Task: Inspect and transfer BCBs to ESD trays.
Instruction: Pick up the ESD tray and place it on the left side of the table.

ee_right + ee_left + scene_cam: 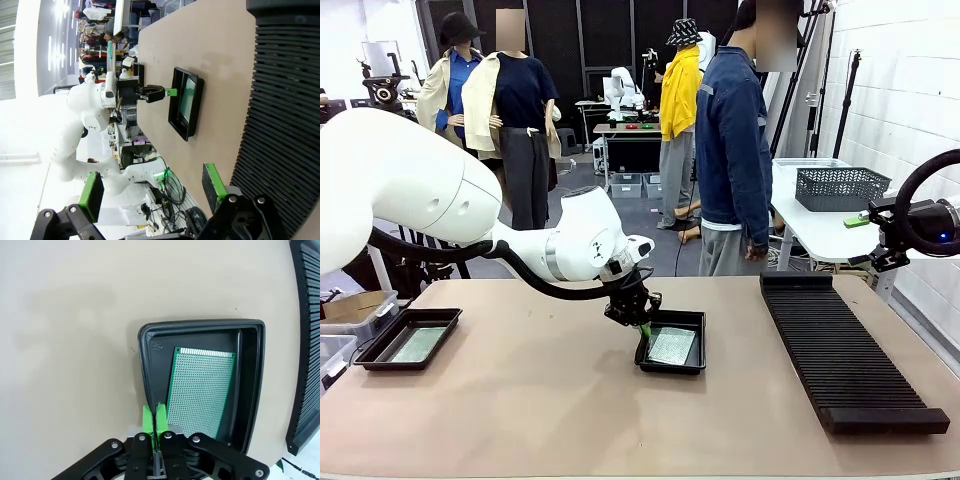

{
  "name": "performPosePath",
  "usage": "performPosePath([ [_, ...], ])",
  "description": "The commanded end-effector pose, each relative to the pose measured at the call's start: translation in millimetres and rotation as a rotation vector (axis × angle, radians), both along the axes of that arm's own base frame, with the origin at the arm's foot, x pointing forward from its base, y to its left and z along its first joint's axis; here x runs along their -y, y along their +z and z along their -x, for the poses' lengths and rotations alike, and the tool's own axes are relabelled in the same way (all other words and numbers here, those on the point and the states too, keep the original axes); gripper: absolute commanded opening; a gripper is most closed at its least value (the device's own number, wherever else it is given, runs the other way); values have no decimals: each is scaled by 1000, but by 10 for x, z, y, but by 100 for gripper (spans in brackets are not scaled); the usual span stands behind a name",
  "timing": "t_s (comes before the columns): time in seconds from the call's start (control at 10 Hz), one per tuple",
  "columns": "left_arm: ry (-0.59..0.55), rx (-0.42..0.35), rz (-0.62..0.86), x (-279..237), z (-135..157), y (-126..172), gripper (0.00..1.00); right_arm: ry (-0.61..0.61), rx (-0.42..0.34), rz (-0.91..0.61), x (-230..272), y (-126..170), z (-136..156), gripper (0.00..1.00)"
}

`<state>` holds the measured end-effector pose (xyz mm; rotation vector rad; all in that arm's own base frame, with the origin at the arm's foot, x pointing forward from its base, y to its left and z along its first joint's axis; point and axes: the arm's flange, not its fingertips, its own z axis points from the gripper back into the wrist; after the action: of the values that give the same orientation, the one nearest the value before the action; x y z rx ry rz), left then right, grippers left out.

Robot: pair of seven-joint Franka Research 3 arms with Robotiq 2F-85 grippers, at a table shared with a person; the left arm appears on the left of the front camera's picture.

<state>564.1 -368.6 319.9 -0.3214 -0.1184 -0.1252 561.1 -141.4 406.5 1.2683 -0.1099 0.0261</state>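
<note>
You're looking at the left gripper (642, 330) sitting centre frame in the front view, fingers pinched shut on the left rim of the middle ESD tray (672, 342). In the left wrist view the green pads (147, 419) are clamped on that tray's rim at bottom centre, one on each side of the wall. One BCB (200, 390) is lying flat inside the tray, gold edge strip toward the top of the frame. A second tray (408, 338) is sitting at the lower left of the front view w/ another board (419, 344) lying in it, well apart from the first. The long ribbed rack (850, 350) is running down the right side of the table. The right gripper (152, 187) is showing along the bottom of its wrist view, fingers spread wide, holding nothing, hanging over the rack's edge (285, 100). A person in a denim jacket (732, 150) is standing at the far side, upper centre-right. A grey mesh basket (840, 187) is resting on the side table, upper right
</note>
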Motion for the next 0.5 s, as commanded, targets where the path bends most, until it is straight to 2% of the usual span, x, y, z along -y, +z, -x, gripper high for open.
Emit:
performPosePath([
  [0.0,27,22,22,-229,-13,175,0,-2,-8,0,-2,3,0,100],
  [0.4,32,3,47,-701,-67,445,0,-2,-8,0,-2,3,0,100],
])
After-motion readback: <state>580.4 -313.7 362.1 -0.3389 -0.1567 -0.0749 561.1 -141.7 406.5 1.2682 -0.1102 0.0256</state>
